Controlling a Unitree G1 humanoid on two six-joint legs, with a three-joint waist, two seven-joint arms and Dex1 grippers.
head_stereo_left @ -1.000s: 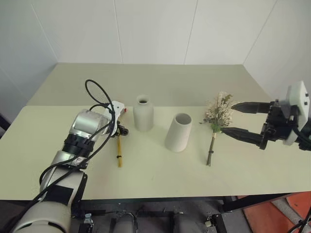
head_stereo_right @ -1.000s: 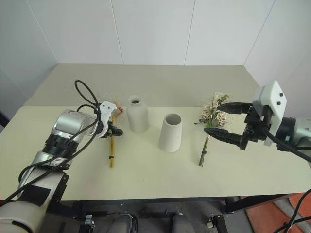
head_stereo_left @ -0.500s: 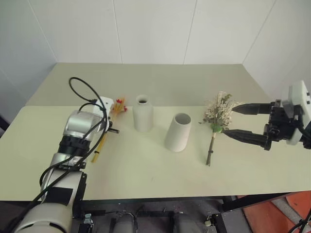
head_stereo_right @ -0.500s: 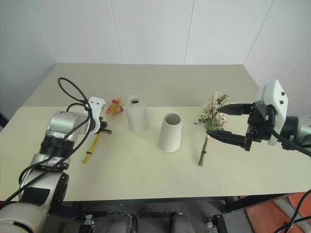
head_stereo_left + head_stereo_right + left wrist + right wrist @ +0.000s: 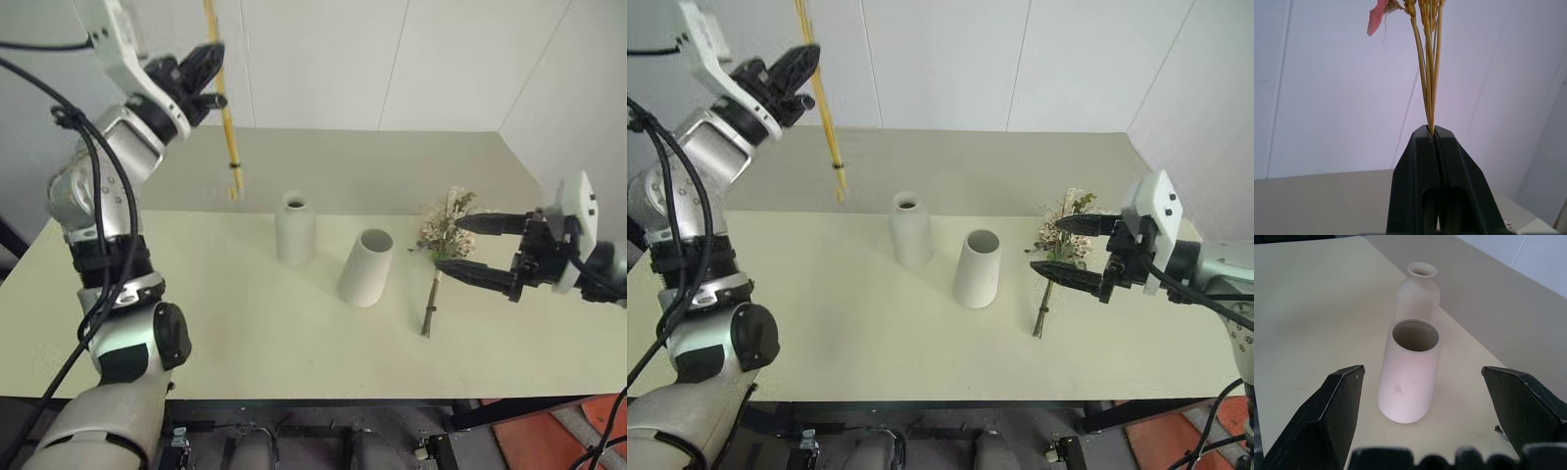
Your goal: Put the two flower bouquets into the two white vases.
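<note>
Left end effector [image 5: 201, 73]: clenched on thin bouquet [image 5: 227, 117], stalks hanging near-vertical.
Bottle vase [image 5: 295, 229]: below, rightward.
Right end effector [image 5: 468, 245]: released.

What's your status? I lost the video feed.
Left gripper shut on yellow stalk bunch, held high. Right gripper open around bushy bouquet on table. Bottle vase, cone vase empty, unobstructed.

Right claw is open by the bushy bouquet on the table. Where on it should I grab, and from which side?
Grip the bare stems of the bushy bouquet, below the head, coming from the robot's right, where the right claw waits open. The bouquet lies flat, blooms away from the robot; the stems are narrow and firm, the sprigs crushable.
</note>
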